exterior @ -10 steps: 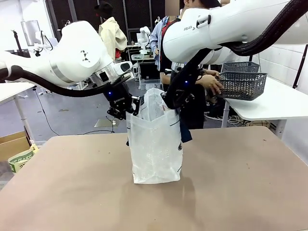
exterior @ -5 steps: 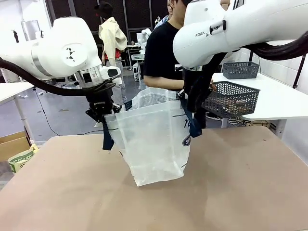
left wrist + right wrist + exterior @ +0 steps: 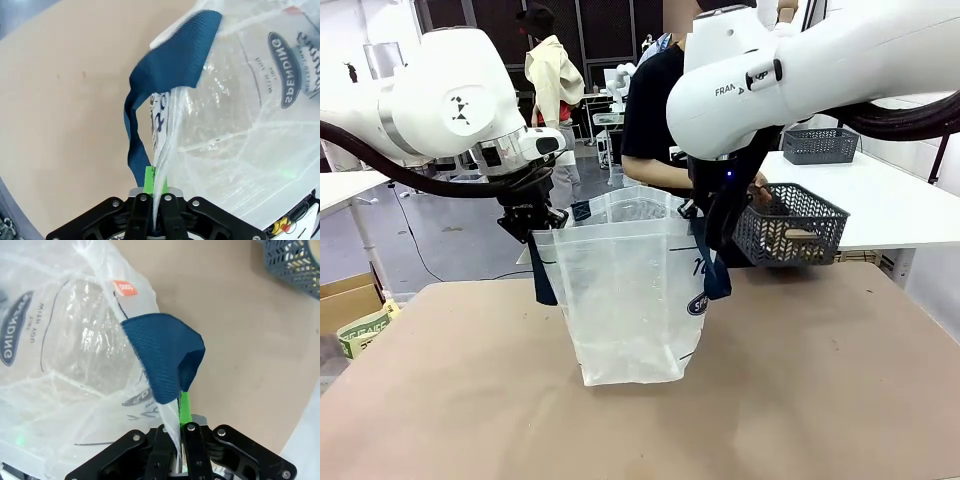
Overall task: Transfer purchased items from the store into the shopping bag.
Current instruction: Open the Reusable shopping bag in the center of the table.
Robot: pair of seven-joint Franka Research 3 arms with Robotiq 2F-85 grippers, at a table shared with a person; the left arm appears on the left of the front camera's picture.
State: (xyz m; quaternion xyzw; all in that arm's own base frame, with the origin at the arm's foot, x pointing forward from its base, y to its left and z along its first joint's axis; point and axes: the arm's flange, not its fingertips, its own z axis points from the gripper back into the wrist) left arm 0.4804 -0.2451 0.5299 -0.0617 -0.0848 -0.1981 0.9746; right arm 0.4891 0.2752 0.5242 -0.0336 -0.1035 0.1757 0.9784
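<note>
Our left gripper (image 3: 156, 182) pinches the shopping bag (image 3: 620, 300) by its rim at 9 o'clock, our right gripper (image 3: 181, 414) at 3 o'clock; a person (image 3: 650, 120) holds the mesh basket (image 3: 790, 228) at 2 o'clock.

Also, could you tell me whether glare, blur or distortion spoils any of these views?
Front view: evenly lit and sharp, the shopping bag throwing only a faint shadow on the table. Left wrist view: white glare on the bag's creases. Right wrist view: similar sheen; the basket looks soft.

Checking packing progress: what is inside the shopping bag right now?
Inside the shopping bag: bare crinkled plastic, no goods visible. Creases and frosting obscure the bottom corners.
</note>
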